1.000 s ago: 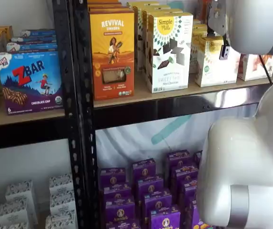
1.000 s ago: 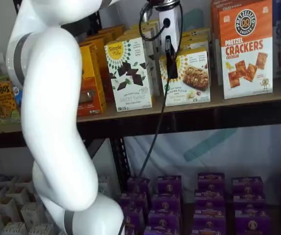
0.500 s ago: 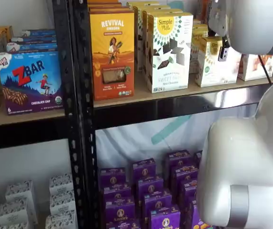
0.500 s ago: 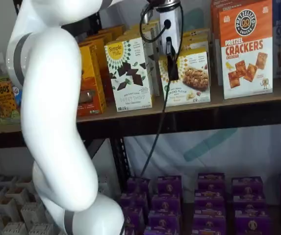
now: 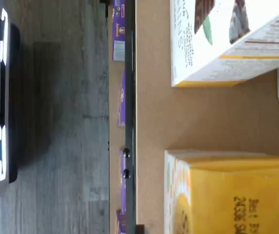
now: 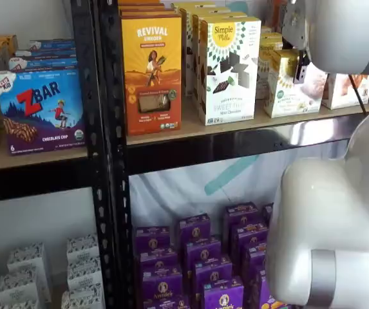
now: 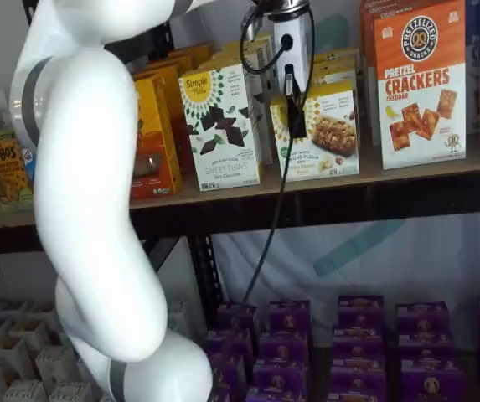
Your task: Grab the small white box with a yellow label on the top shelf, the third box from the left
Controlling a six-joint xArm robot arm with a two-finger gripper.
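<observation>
In both shelf views the top shelf [image 7: 407,172] carries a row of cartons. At upper left of centre stands an orange Revival carton [image 6: 151,71], then the tall white Simple Mills chocolate carton [image 7: 220,126]. Just right of it, upper middle, sits the small white box [image 7: 327,134] with its yellow label, front edge near the rail. The gripper [image 7: 293,105] hangs at that box's left front corner, one black finger against the face; whether it is holding cannot be told. Farther right stands a Pretzel Crackers carton [image 7: 420,84]. Below, purple Annie's boxes [image 7: 357,343] fill the lower shelf.
</observation>
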